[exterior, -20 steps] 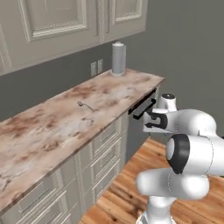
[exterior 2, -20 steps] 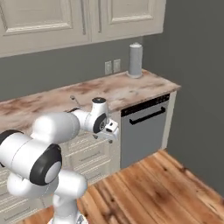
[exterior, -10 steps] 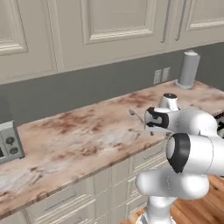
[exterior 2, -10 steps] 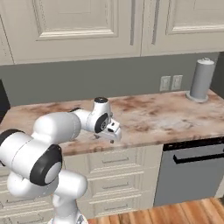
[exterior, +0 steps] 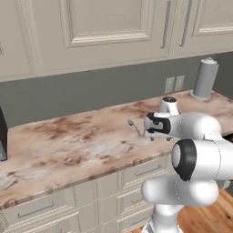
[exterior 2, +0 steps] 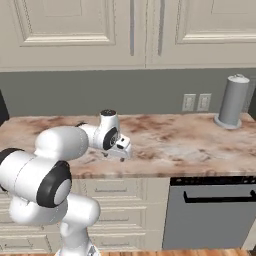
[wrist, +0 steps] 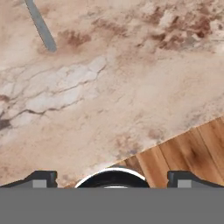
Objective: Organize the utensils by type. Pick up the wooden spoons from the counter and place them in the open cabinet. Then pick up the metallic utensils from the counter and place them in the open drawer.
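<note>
- Grey metal is showing as a slim utensil (exterior: 134, 127) lying flat on the counter (exterior: 68, 150), just left of the gripper (exterior: 151, 129) in the left base view; in the hand view its thin handle (wrist: 40, 26) is slanting across the upper left corner.
- The gripper is hanging over the counter's front edge with its fingers (wrist: 41, 178) spread wide and holding nothing.
- The step in hand looks like an approach: nothing is picked up yet, and the hand seems to be lining up on this utensil.
- The next move probably calls for shifting toward the upper left of the hand view, centring the handle between the tips, then descending.
- The utensil looks thin and low, so it is likely needing a precise pinch.
</note>
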